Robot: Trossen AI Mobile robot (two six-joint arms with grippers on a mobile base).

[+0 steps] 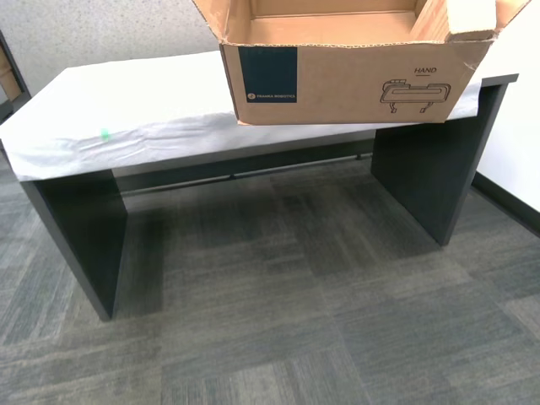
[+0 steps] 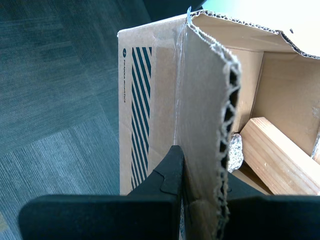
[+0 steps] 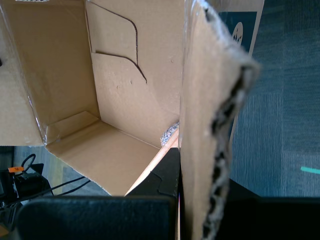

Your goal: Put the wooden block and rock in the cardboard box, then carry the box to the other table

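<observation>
My first gripper (image 3: 200, 200) pinches one flap of the cardboard box (image 1: 354, 80), my second gripper (image 2: 202, 192) pinches another. In the exterior view the box sits over the far right part of the other table (image 1: 126, 118). Inside lie the wooden block (image 2: 280, 162) and the rock (image 2: 235, 152), touching.

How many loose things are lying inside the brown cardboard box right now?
2: a pale rectangular wooden block on the box floor, and a small rough grey-white rock beside its end, near the gripped flap. Others may be hidden.
</observation>
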